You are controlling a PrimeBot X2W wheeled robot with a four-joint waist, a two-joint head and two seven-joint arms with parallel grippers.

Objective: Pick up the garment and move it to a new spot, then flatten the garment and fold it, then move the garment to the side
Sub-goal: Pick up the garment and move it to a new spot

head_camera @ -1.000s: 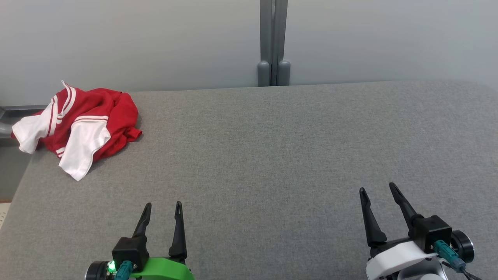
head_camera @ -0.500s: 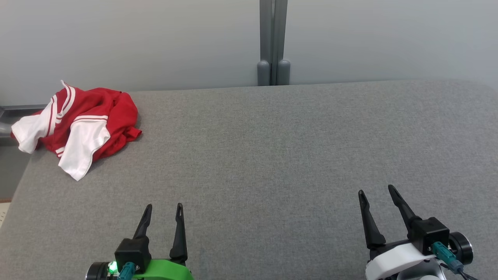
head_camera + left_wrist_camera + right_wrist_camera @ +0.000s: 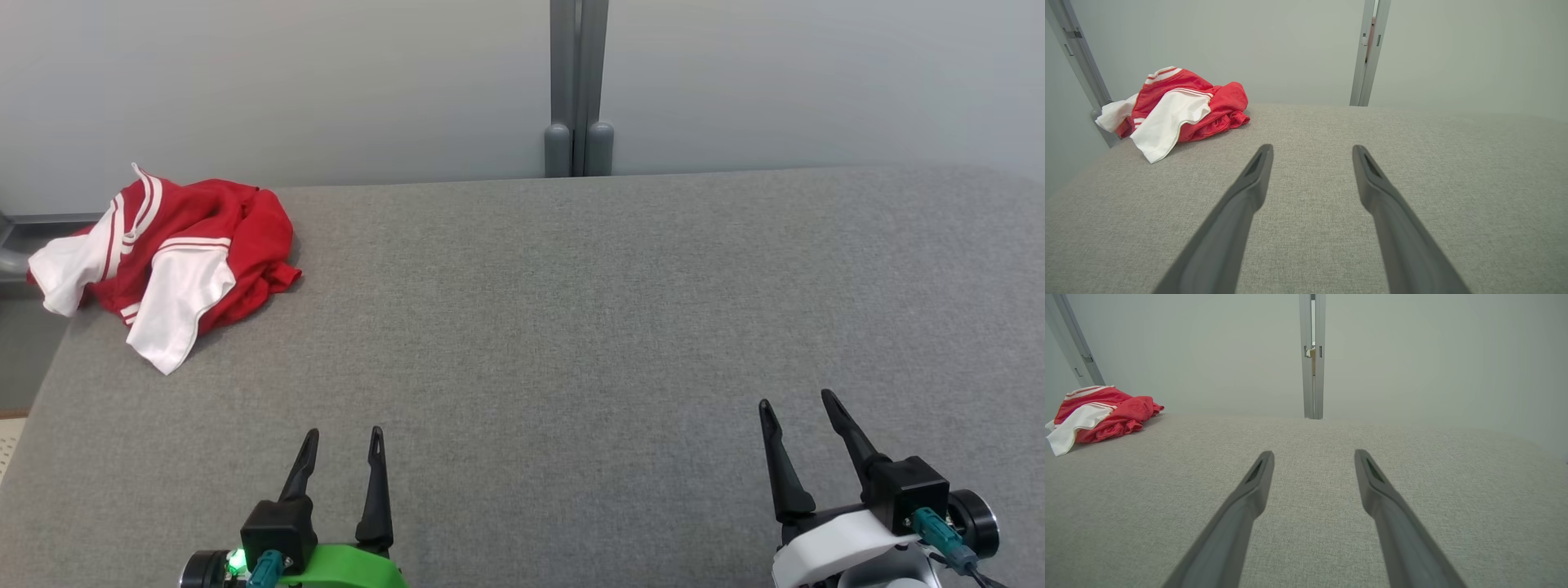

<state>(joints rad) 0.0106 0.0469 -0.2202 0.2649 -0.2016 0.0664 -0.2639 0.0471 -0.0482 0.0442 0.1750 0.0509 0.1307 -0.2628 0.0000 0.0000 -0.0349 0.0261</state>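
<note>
Plain grey wall panels behind, split by a metal post (image 3: 577,82), and a grey fabric-covered tabletop (image 3: 571,310) out front. Your garment (image 3: 163,261), a red top with white sleeves and striped trim, sits in a crumpled heap at the far left corner, with one white sleeve drooping over the left edge. Both sets of jaws are spread wide and holding nothing. They're parked low at the near edge, fingers pointing toward the far wall, well apart from the cloth. That reads to me like a ready pose: nothing's picked up yet, so the whole job is ahead of you. Your left jaws are the nearer pair, so I'd guess that arm reaches first. The heap's bunched up, so you'll probably want a raised fold to pinch. No brand, label or print I can read on the fabric, just stripes.
</note>
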